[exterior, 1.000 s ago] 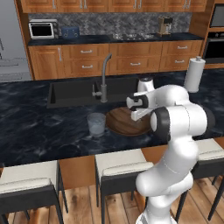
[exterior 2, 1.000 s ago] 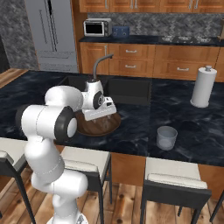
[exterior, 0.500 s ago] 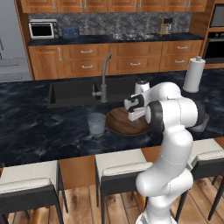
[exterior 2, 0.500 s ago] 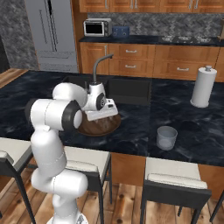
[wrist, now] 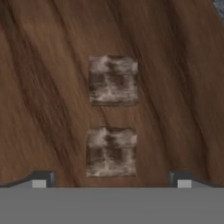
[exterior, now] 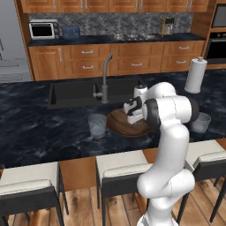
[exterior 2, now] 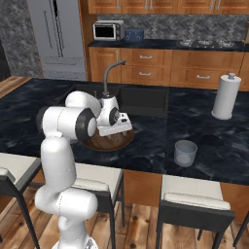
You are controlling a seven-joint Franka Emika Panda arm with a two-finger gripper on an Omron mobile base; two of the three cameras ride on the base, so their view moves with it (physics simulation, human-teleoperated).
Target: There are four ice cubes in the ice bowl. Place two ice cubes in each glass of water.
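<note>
The wooden ice bowl [exterior: 120,128] [exterior 2: 99,143] sits on the dark counter in front of the sink. My gripper [exterior: 133,118] [exterior 2: 118,132] hangs low over it, pointing down, open. In the hand view its fingertips [wrist: 43,179] stand wide apart over the bowl's brown grain [wrist: 48,100]. Two ice cubes lie there, one [wrist: 111,152] between the fingertips and one [wrist: 113,80] just beyond it. One glass of water [exterior: 97,125] stands left of the bowl. The other glass [exterior: 201,122] [exterior 2: 185,152] stands to its right, apart from it.
A sink [exterior: 79,92] with a curved faucet [exterior: 105,84] lies behind the bowl. A white paper-towel roll [exterior: 195,75] [exterior 2: 226,96] stands at the back right of the counter. Stools [exterior: 119,170] line the near edge of the counter.
The hand has sunk a little closer to the bowl and the elbow has swung nearer the counter. The jaws have stayed open. Bowl and glasses have not moved.
</note>
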